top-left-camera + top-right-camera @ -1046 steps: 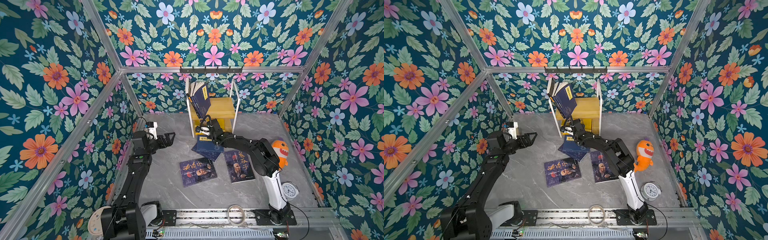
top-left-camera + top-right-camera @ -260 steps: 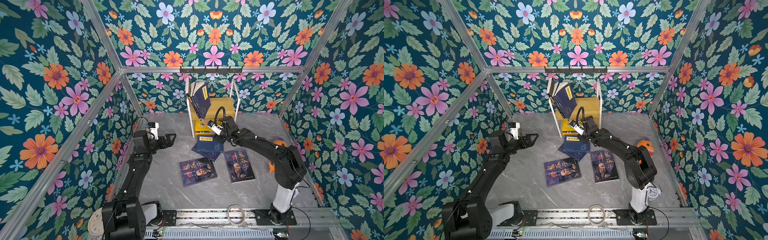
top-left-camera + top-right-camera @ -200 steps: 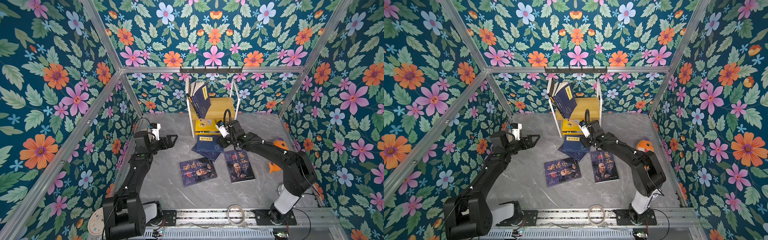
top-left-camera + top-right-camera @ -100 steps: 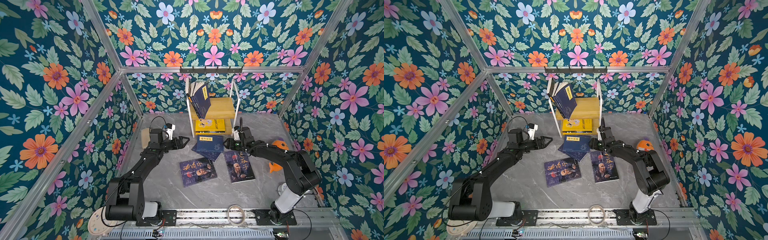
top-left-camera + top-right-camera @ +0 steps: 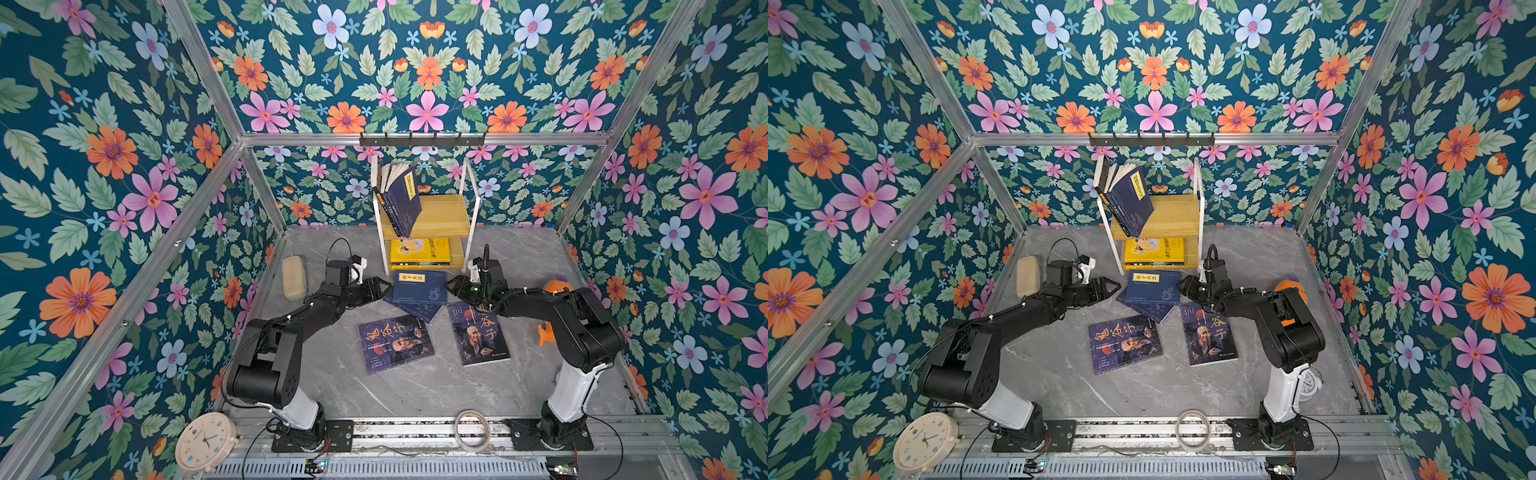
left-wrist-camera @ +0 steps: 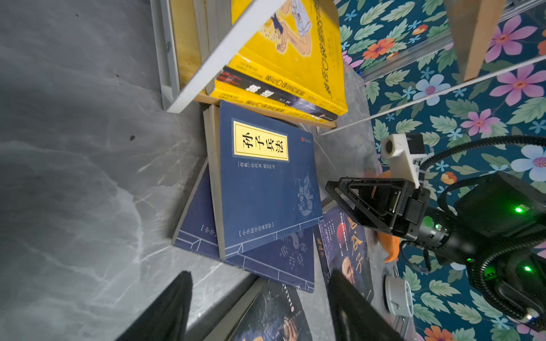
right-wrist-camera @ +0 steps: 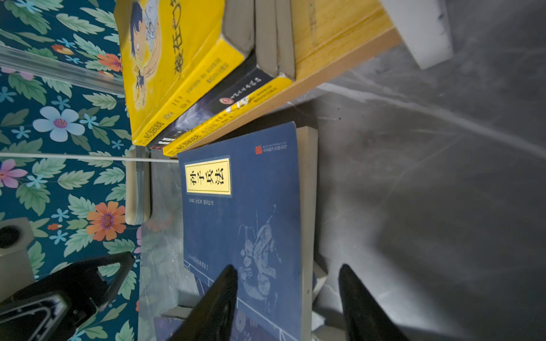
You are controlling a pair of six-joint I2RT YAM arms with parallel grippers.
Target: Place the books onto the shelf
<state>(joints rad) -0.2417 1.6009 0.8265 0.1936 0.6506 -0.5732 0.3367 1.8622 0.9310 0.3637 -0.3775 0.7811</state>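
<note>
Left hand (image 5: 383, 286) and right hand (image 5: 451, 287), jaws apart, just beside opposite edges of top navy book (image 5: 419, 289).

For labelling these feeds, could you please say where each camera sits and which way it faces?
Both top views: high in front, looking down at the shelf; left arm and right arm show.
Left wrist: on the left arm, facing the navy book; left pincer shows.
Right wrist: on the right arm, facing it from opposite; right pincer shows.
Shared: both wrist views show the navy book.
</note>
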